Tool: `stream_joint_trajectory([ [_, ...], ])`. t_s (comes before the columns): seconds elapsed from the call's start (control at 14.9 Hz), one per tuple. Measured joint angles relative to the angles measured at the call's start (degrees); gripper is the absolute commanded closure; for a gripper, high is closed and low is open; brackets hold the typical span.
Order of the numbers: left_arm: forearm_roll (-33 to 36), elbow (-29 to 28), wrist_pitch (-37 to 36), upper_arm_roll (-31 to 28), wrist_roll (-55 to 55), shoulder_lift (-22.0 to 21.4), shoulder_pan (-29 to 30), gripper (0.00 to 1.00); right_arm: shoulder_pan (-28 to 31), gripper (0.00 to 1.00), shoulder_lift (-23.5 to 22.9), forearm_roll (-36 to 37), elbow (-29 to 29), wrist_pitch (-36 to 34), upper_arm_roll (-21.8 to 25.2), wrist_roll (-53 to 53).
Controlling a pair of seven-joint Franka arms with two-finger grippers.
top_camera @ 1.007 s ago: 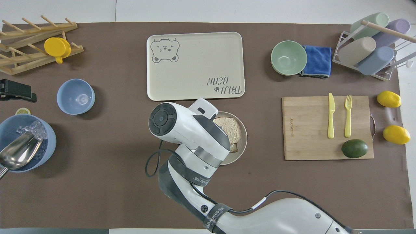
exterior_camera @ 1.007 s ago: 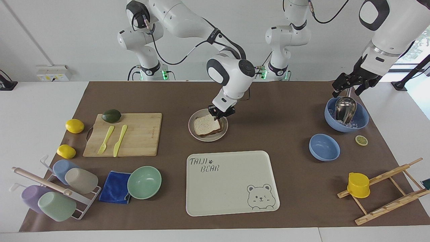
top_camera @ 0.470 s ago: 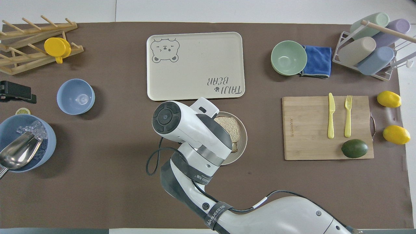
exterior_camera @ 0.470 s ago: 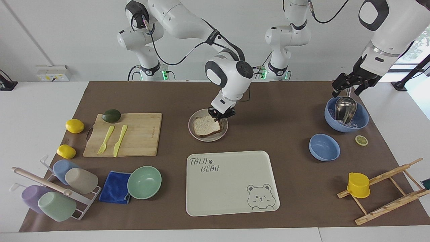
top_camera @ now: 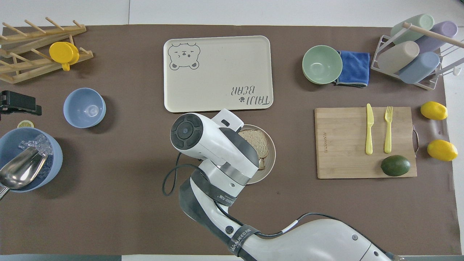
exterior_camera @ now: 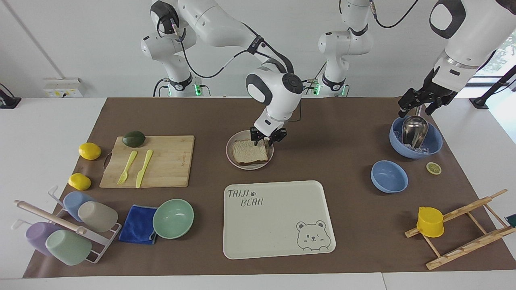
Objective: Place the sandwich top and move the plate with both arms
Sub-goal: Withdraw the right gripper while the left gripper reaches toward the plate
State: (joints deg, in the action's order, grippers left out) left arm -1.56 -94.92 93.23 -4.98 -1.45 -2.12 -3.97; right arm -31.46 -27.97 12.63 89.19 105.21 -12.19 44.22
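The sandwich top (exterior_camera: 249, 152), a pale bread slice with a brown crust, lies flat on a lower slice on the small round plate (exterior_camera: 241, 165). My right gripper (exterior_camera: 266, 142) hangs open just over the slice's edge on the side nearer the robots, and nothing is between its fingers. In the overhead view the right arm's wrist covers the gripper and part of the plate (top_camera: 272, 156); the bread (top_camera: 259, 143) shows beside it. My left gripper (exterior_camera: 419, 105) waits open above the large blue bowl at the left arm's end of the table.
The cream bear tray (exterior_camera: 278, 219) lies just farther from the robots than the plate. A cutting board (exterior_camera: 161, 161) with fork, knife and avocado sits toward the right arm's end. The blue bowl with ice and scoop (exterior_camera: 415, 139) and a smaller blue bowl (exterior_camera: 389, 176) stand toward the left arm's end.
My right gripper has opened and let go of the bread slice, which dropped from a tilt to lie flat on the plate. The left arm has hardly moved.
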Motion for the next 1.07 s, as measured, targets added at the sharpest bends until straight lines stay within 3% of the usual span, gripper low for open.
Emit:
stream_joint_trajectory([
  [0.07, 0.0, 0.0, 0.2, 0.0, 0.0, 0.0, 0.0, 0.0, 1.1, 0.22, 0.3, -0.3, -0.1, 0.2, 0.0, 0.0],
  [0.13, 0.0, -0.1, 0.3, 0.0, 0.0, 0.0, 0.0, 0.0, 2.7, 0.07, 1.0, -1.2, -0.3, 0.4, 0.0, -0.7],
  [0.2, 0.0, -0.2, 0.5, 0.0, 0.0, -0.1, 0.0, 0.0, 4.6, 0.0, 1.9, -2.3, -0.4, 0.4, 0.0, -2.3],
  [0.34, 0.0, -1.7, 1.8, 0.0, 0.0, -0.5, 0.2, 0.0, 8.8, 0.0, 5.0, -3.4, -0.6, -0.6, 0.0, -6.6],
  [0.67, -0.5, -9.8, 7.3, 0.5, -1.2, -3.6, 0.0, 0.0, 19.4, 0.0, 14.1, -5.7, -0.6, -10.5, 0.1, -17.2],
  [1.07, -7.0, -16.4, 14.2, 1.3, -7.5, -4.5, -6.5, 0.0, 30.0, 0.0, 20.0, -8.6, -0.6, -16.4, 0.2, -27.5],
])
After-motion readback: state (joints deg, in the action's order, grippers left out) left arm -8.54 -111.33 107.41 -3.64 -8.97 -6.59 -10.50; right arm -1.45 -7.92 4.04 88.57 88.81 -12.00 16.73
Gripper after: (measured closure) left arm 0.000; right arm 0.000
